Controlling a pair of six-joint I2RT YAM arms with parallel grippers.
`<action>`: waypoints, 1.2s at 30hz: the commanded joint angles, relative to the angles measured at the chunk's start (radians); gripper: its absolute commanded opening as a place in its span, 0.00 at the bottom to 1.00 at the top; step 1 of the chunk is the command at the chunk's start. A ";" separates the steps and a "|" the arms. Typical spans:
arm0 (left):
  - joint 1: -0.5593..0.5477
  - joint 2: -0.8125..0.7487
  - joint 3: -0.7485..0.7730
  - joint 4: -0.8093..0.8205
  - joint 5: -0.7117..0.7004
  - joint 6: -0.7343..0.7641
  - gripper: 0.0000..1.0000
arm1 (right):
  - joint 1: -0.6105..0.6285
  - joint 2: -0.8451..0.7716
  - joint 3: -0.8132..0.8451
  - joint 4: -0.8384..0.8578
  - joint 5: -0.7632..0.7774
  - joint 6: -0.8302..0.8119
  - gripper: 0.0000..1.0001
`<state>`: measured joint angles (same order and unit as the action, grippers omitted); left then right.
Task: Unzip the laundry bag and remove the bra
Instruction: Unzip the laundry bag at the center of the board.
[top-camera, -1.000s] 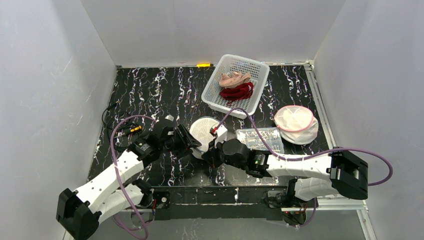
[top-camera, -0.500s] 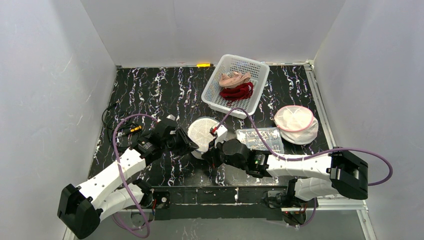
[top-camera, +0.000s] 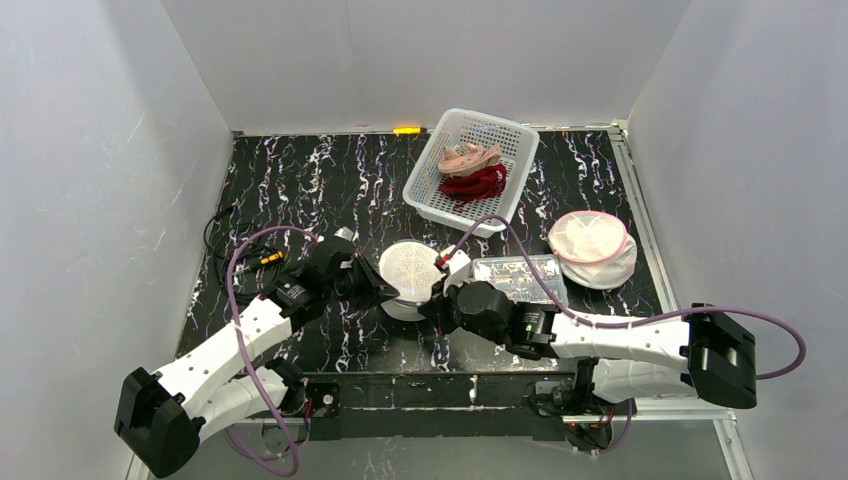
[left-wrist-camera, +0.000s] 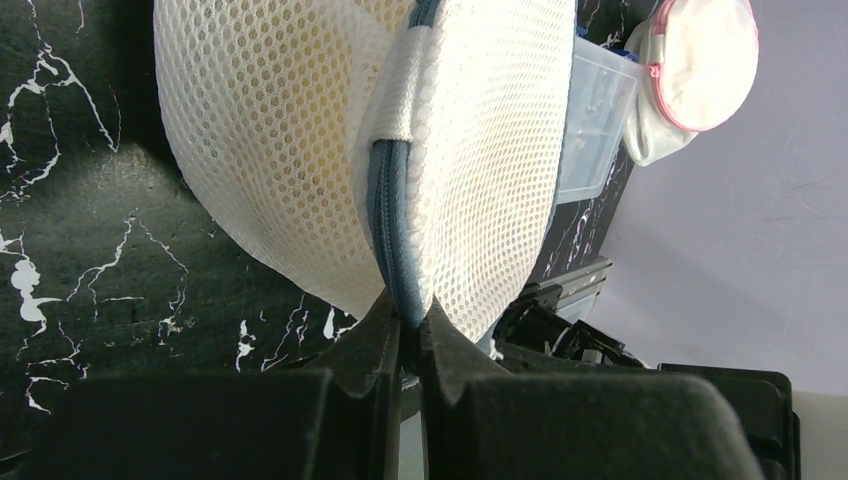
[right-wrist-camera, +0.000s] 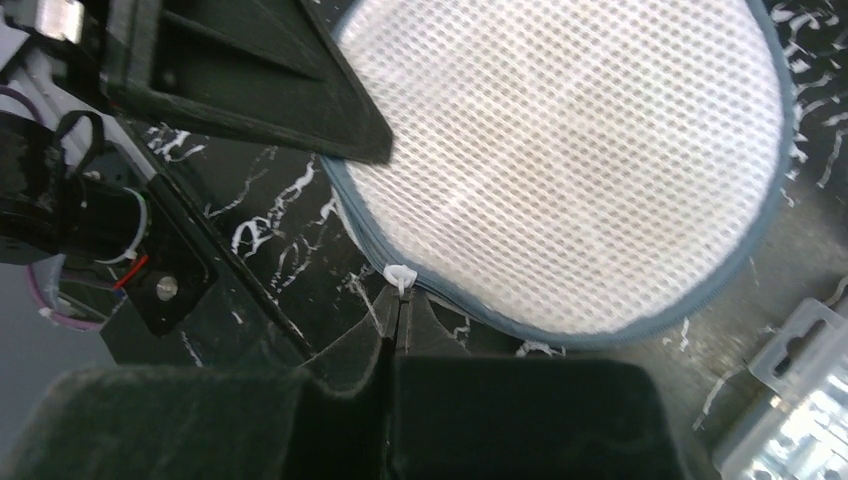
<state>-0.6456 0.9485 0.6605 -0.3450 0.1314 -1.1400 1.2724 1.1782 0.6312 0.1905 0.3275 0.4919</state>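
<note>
We see a round white mesh laundry bag lying just below the centre of the overhead view, between the two arms. A blue-grey zipper runs around its rim, and a white mesh tab crosses the zipper near the top of the left wrist view. A yellowish shape shows faintly through the mesh there, but we cannot tell what it is.

The left gripper is pinched tight on the zipper seam at the bag's lower edge, its fingers nearly touching. The right gripper is closed, with the small white zipper pull caught at its fingertips at the bag's rim.

The bag rests on a black tabletop veined with white, enclosed by plain pale walls on three sides. In the upper middle of the overhead view, a white slatted basket holds a pink garment and a red garment. A clear plastic box sits just right of the bag. Farther right lies a second round bag trimmed in pink. A small yellow object sits at the table's far edge.
</note>
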 joint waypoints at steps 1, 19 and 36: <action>0.004 -0.001 0.002 -0.048 -0.038 0.051 0.00 | 0.004 -0.058 -0.035 -0.060 0.117 0.016 0.01; 0.007 0.210 0.160 -0.022 0.079 0.268 0.00 | 0.005 -0.124 -0.084 -0.056 0.080 0.008 0.01; 0.000 -0.098 0.091 -0.266 0.013 0.113 0.70 | 0.005 -0.016 -0.006 0.057 -0.009 0.009 0.01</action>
<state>-0.6426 0.9451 0.8257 -0.5343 0.1471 -0.9203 1.2766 1.1286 0.5617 0.1467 0.3561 0.5022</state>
